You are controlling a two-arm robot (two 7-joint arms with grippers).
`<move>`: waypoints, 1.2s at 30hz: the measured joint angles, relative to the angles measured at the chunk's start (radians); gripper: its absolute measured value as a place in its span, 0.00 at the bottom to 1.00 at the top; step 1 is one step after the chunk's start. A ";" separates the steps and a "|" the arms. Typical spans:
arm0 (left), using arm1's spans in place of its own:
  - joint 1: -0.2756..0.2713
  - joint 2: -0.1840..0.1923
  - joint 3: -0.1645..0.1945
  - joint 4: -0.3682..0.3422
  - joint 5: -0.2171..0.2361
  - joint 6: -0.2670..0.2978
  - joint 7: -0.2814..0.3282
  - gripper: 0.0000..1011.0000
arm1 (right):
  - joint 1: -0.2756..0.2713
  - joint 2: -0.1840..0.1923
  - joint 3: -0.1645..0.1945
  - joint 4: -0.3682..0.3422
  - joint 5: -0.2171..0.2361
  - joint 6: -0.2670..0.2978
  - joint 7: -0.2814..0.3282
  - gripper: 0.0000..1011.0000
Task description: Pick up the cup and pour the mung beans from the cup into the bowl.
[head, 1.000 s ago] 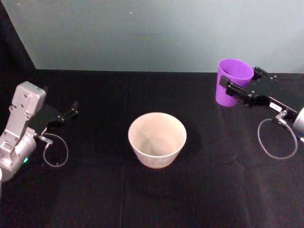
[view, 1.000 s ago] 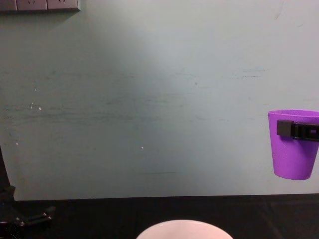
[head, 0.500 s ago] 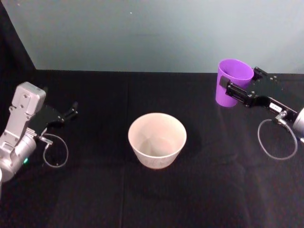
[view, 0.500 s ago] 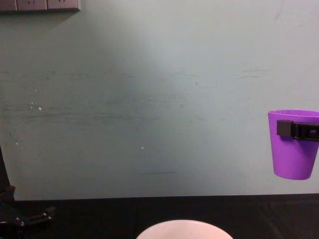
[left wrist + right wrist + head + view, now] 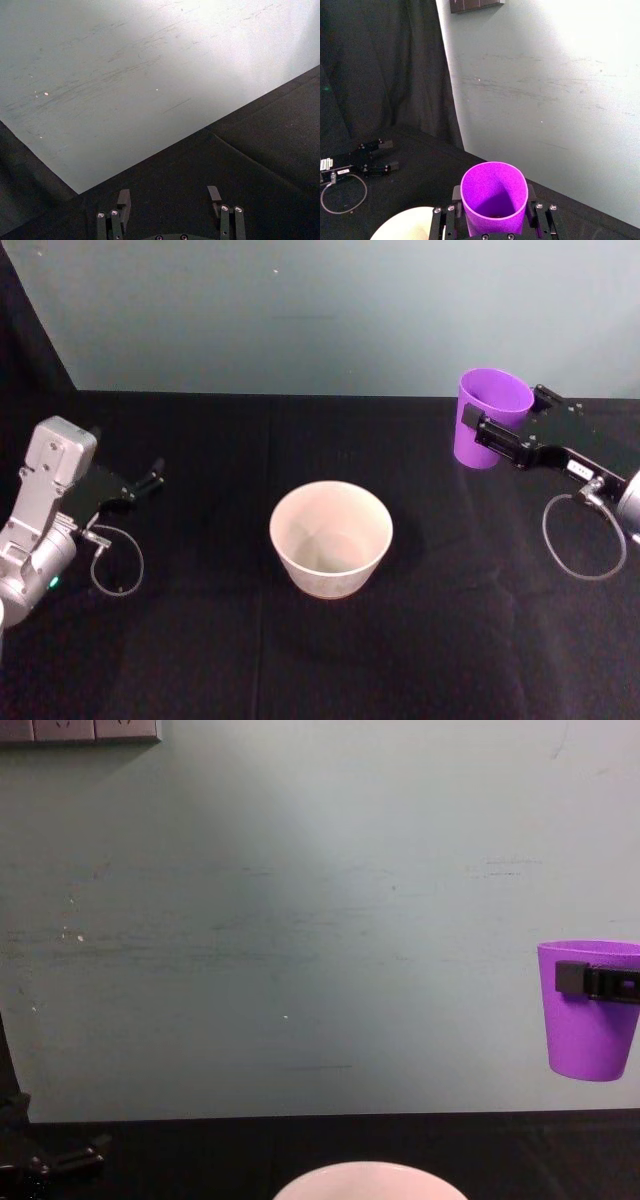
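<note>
The purple cup [image 5: 480, 450] hangs upright above the black table at the back right, with my right gripper [image 5: 503, 405] shut on it just below the rim. From the chest view the cup [image 5: 590, 1035] floats well clear of the tabletop. The right wrist view looks down into the cup [image 5: 495, 220], held between the right gripper's [image 5: 494, 196] two fingers; its bottom is in shadow and I cannot make out the mung beans. The pale bowl [image 5: 330, 582] stands at the table's centre, left of the cup and nearer to me. My left gripper [image 5: 152, 475] rests open at the far left.
A pale green wall [image 5: 320, 310] closes off the back of the table. Clear cable loops hang by each wrist [image 5: 585, 535]. Black cloth [image 5: 200, 660] covers the table around the bowl.
</note>
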 joint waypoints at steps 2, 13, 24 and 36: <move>0.000 0.000 0.000 0.000 0.000 0.000 0.000 0.99 | 0.000 0.000 0.000 0.000 0.000 0.000 0.000 0.71; 0.000 0.000 0.000 0.000 0.000 0.000 0.000 0.99 | 0.000 0.000 0.000 0.000 0.000 0.000 0.000 0.71; 0.000 0.000 0.000 0.000 0.000 0.000 0.000 0.99 | 0.000 0.000 0.000 0.000 0.000 0.000 0.000 0.71; 0.000 0.000 0.000 0.000 0.000 0.000 0.000 0.99 | 0.000 0.000 0.000 0.000 0.000 0.000 0.000 0.71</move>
